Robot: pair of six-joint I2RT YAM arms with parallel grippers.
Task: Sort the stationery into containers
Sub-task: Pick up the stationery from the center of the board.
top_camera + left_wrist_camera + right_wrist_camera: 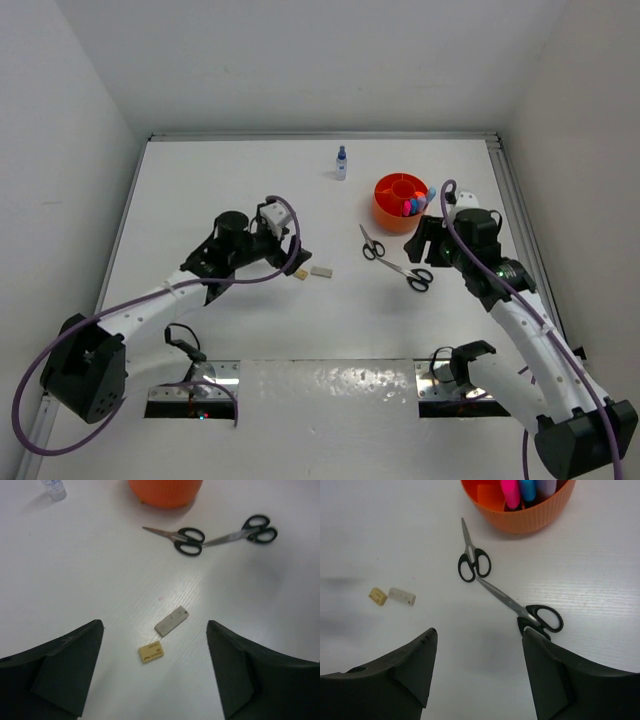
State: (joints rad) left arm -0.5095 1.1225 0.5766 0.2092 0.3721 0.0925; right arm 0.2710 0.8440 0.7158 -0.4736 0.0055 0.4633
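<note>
Fingers (65, 670) of my left gripper (155, 630): spread wide, nothing held, hanging over the two erasers.

Item 1, beige eraser (151, 653): flat on the table (75, 570), below the gap between my left fingers.

Item 2, grey eraser (171, 621): just beside item 1, corner to corner; whether they touch I cannot tell.

Handling note: the pair is too close to take one from a wide stance. I judge it best to centre on one, turn the wrist so the pads meet its long sides, come straight down and close gently. So small a block may skid or flip.

Item 3, right gripper (479, 632): jaws likewise apart and empty, well above the scissors.

Item 4, larger scissors (525, 610): blades shut, handle loops well below my right fingers.

Item 5, smaller scissors (472, 562): loops seemingly touching item 4's blade tip. Lift one without dragging its neighbour; pinch across the blades near the pivot.

Item 6, orange tub (520, 517): near the scissors, well apart from the erasers, with markers (527, 490) capped pink, blue and lilac standing inside.

Item 7, blue-capped bottle (341, 162): upright on the far side of the table.
</note>
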